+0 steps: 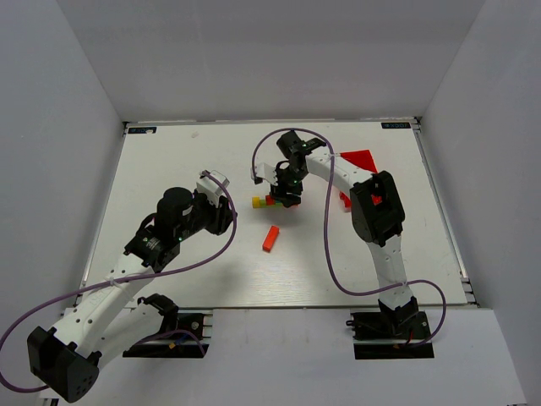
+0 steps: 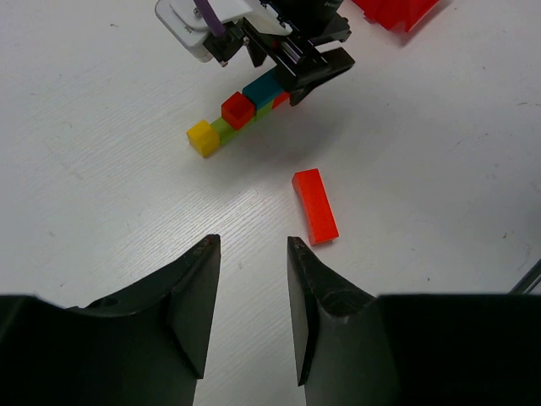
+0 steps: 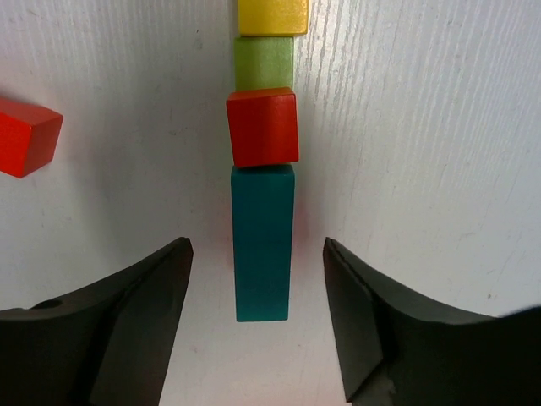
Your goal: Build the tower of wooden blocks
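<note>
Stacking is happening at mid-tabletop (image 1: 186,161); the right hand (image 3: 256,254) is hovering, spread wide, astride the teal wooden bar (image 3: 263,283) on the painted wood block tower (image 3: 263,127), seemingly seating it; the left hand (image 2: 252,254), spread and empty, is waiting near the loose orange rectangular wooden bar (image 2: 314,205), probably next.

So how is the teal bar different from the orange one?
The teal bar abuts the red cube, between the open fingers of the right pincer; the orange bar lies alone on the table, ungripped. Their colours differ, and they point different ways. Both are long wooden bars.
</note>
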